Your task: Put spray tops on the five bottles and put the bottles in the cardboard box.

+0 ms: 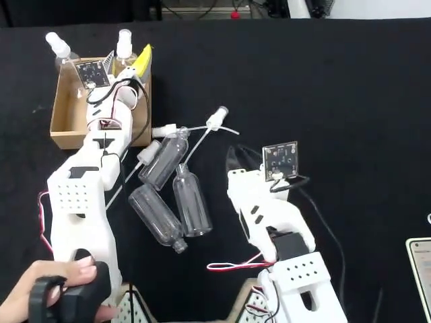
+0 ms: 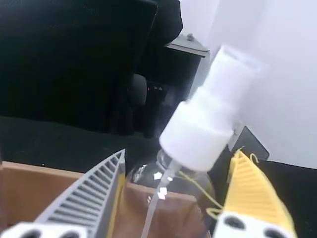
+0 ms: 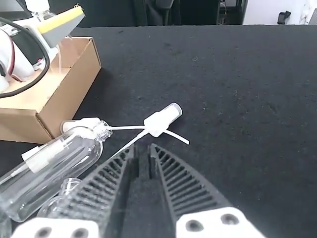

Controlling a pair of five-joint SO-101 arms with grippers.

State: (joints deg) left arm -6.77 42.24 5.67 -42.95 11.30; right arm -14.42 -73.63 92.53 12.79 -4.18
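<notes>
The cardboard box (image 1: pixel 67 114) stands at the back left. One capped bottle (image 1: pixel 62 52) stands in its far left corner. My left gripper (image 1: pixel 128 67) reaches over the box, and its grey and yellow fingers (image 2: pixel 247 188) are open around a second capped bottle (image 2: pixel 168 183) with a white spray top (image 2: pixel 203 124), at the box's far right corner. Three uncapped bottles (image 1: pixel 168 158) (image 1: pixel 192 198) (image 1: pixel 155 215) lie mid-table. Loose spray tops (image 1: pixel 217 119) (image 1: pixel 165 131) lie beyond them. My right gripper (image 3: pixel 143 151) is shut and empty, just short of one spray top (image 3: pixel 161 119).
The black table stretches bare to the right and back. A white object (image 1: pixel 421 266) sits at the right edge. A red cable (image 1: pixel 232 264) loops by the right arm's base. The left arm's body lies across the box's near wall.
</notes>
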